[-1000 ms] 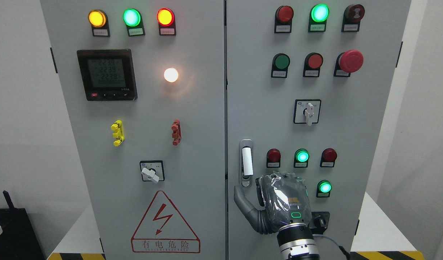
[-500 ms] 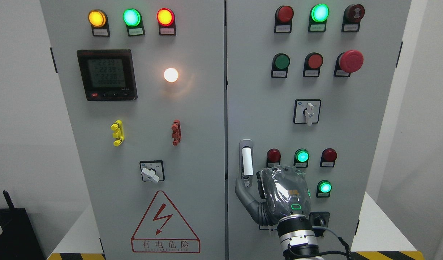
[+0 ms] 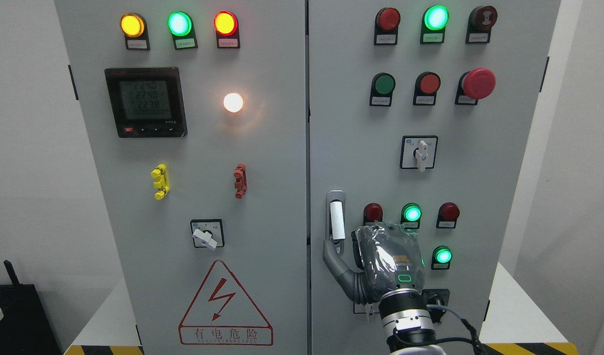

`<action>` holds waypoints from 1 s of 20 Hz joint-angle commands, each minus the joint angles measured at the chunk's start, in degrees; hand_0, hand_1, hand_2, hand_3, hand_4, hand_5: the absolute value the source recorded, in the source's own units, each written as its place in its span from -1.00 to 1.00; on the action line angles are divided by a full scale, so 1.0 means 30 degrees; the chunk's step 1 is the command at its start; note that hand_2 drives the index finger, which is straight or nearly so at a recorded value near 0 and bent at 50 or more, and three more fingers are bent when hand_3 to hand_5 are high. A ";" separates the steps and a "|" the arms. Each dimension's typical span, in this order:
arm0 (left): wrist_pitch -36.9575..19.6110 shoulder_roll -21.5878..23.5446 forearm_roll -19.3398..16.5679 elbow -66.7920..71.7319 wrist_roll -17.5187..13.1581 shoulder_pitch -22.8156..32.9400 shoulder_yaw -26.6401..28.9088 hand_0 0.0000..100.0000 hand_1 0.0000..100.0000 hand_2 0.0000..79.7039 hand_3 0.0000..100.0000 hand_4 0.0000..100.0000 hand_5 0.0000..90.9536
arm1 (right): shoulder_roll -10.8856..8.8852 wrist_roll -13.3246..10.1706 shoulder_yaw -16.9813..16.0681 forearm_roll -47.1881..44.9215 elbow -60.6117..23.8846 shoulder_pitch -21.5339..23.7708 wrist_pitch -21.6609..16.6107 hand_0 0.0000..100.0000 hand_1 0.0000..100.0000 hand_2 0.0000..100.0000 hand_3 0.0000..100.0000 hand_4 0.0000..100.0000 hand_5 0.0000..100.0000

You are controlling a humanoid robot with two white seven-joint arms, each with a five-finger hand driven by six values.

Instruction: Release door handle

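Right hand [image 3: 388, 264] sits low on the cabinet's right door [image 3: 479, 162], just below-right of the door handle [image 3: 336, 220]. Thumb tip is up against the handle's lower end; the other fingers curl toward the panel, gripping nothing I can see. Handle lies flush in its recess, door looks shut. Release seems nearly done — hand just needs to pull clear. Left arm not visible.
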 commanded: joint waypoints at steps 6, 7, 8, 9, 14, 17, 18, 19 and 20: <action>0.0010 -0.0001 0.0000 -0.0001 0.0010 -0.0498 0.0323 -0.76 -0.22 -1.00 -1.00 -1.00 -1.00 | 0.0017 -0.0038 -0.0288 -0.0057 0.0046 0.0031 0.0011 0.02 -0.88 0.98 1.00 0.81 0.99; 0.0010 -0.0001 0.0000 -0.0001 0.0010 -0.0498 0.0323 -0.76 -0.22 -1.00 -1.00 -1.00 -1.00 | -0.0012 -0.0038 -0.0317 -0.0057 0.0046 0.0032 0.0011 0.02 -0.86 0.98 1.00 0.80 0.99; 0.0010 -0.0001 0.0000 -0.0001 0.0010 -0.0498 0.0323 -0.76 -0.22 -1.00 -1.00 -1.00 -1.00 | 0.0017 -0.0038 -0.0404 -0.0057 0.0046 0.0032 0.0011 0.02 -0.86 0.98 1.00 0.80 0.99; 0.0010 -0.0001 0.0000 -0.0001 0.0010 -0.0498 0.0323 -0.76 -0.22 -1.00 -1.00 -1.00 -1.00 | 0.0017 -0.0038 -0.0463 -0.0057 0.0017 0.0061 0.0011 0.02 -0.85 0.98 1.00 0.81 0.99; 0.0010 -0.0001 0.0000 -0.0001 0.0010 -0.0498 0.0323 -0.76 -0.22 -1.00 -1.00 -1.00 -1.00 | -0.0041 -0.0068 -0.0580 -0.0057 -0.0100 0.0149 0.0011 0.03 -0.84 0.98 1.00 0.81 0.99; 0.0010 0.0028 0.0000 -0.0001 0.0010 -0.0498 0.0323 -0.76 -0.22 -1.00 -1.00 -1.00 -1.00 | -0.0041 -0.0097 -0.0698 -0.0057 -0.0247 0.0178 0.0011 0.03 -0.83 0.98 1.00 0.81 0.99; 0.0010 -0.0001 0.0000 -0.0001 0.0010 -0.0469 0.0323 -0.76 -0.22 -1.00 -1.00 -1.00 -1.00 | -0.0041 -0.0097 -0.0727 -0.0057 -0.0276 0.0178 0.0011 0.03 -0.83 0.98 1.00 0.81 0.98; 0.0010 -0.0001 0.0000 -0.0001 0.0010 -0.0497 0.0323 -0.76 -0.22 -1.00 -1.00 -1.00 -1.00 | -0.0041 -0.0097 -0.0785 -0.0057 -0.0305 0.0207 0.0011 0.04 -0.83 0.98 1.00 0.81 0.98; 0.0010 -0.0001 0.0000 -0.0001 0.0010 -0.0498 0.0323 -0.76 -0.22 -1.00 -1.00 -1.00 -1.00 | -0.0041 -0.0097 -0.0873 -0.0057 -0.0364 0.0265 0.0011 0.04 -0.83 0.98 1.00 0.81 0.98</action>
